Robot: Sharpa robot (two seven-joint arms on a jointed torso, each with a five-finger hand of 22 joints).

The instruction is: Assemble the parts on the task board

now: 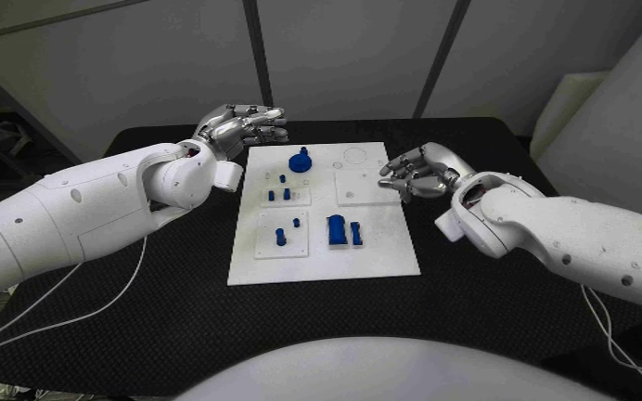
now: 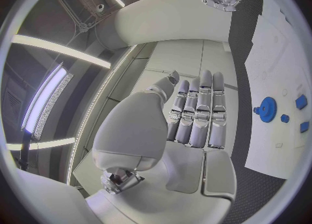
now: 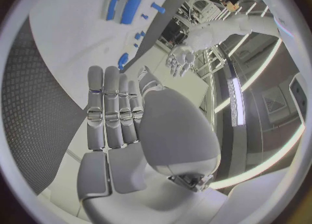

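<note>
Silver fingers on both our hands are straight and apart, gripping nothing. Left hand (image 1: 241, 128) hovers at the task board's (image 1: 381, 257) far-left corner; right hand (image 1: 417, 174) sits at its right edge, fingertips over the white plate.

Parts all lie or stand on the board:
- blue gear (image 1: 301, 161) with a raised hub, far end, closest to our left hand
- small pegs (image 1: 280, 195) just nearer than the gear
- more pegs (image 1: 287, 232) on the near-left tile
- two upright blue blocks (image 1: 344, 232) beside them, near-centre

We judge these as light, rigid plastic, probably smooth and a bit slippery, not fragile. Pegs are tiny, so we pinch them across the shaft with fingertips. Gear: take it by the hub or across the rim. Blocks: grip the flat sides.

Black surface under the board looks matte.
</note>
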